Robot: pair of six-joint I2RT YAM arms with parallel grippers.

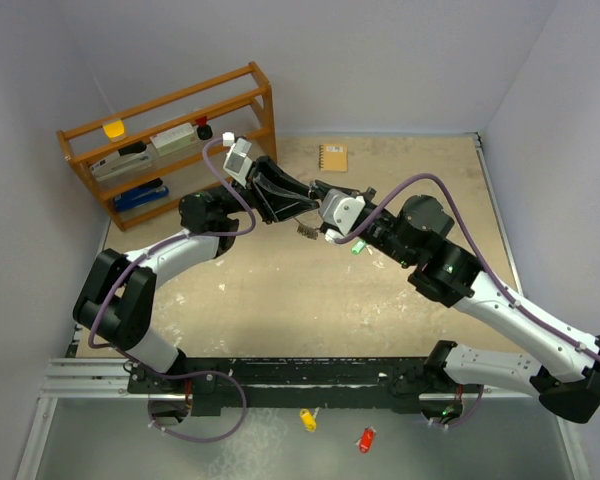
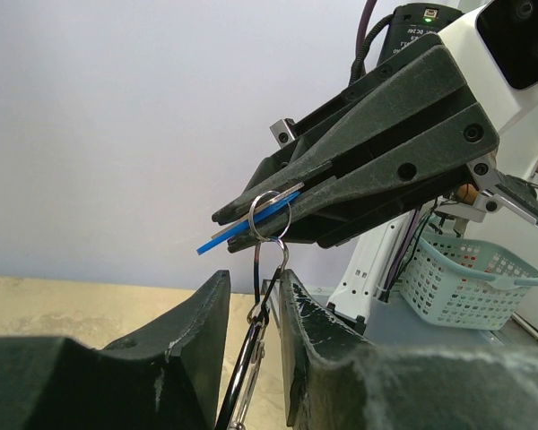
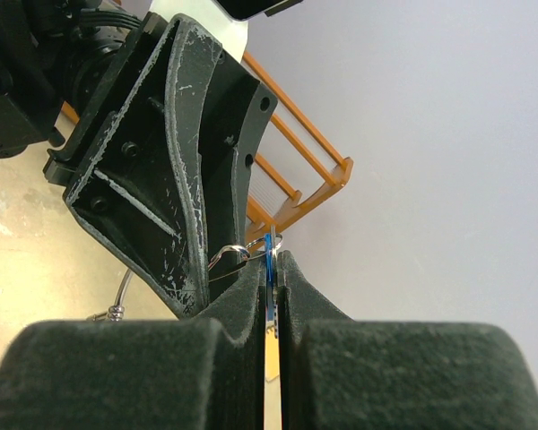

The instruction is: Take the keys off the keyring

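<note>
Both grippers meet above the middle of the table. My right gripper (image 1: 318, 212) (image 3: 271, 255) is shut on the blue key (image 3: 268, 269) (image 2: 217, 238), whose flat tag sticks out past its tips. A small silver ring (image 2: 269, 215) (image 3: 233, 253) circles the key at those tips. From it a metal hook of the keyring (image 2: 271, 260) runs into my left gripper (image 2: 254, 278) (image 1: 305, 208). The left jaws stand a little apart, with the hook wedged slantwise between them. The keyring's wire (image 3: 117, 312) loops out below the left fingers (image 3: 188, 179). A light green key (image 1: 358, 247) shows by the right wrist.
A wooden rack (image 1: 170, 130) with small items stands at the back left. A tan notebook (image 1: 332, 157) lies at the back. A yellow tag (image 1: 307, 418) and a red tag (image 1: 365, 438) lie by the arm bases. A pale green basket (image 2: 466, 278) shows in the left wrist view.
</note>
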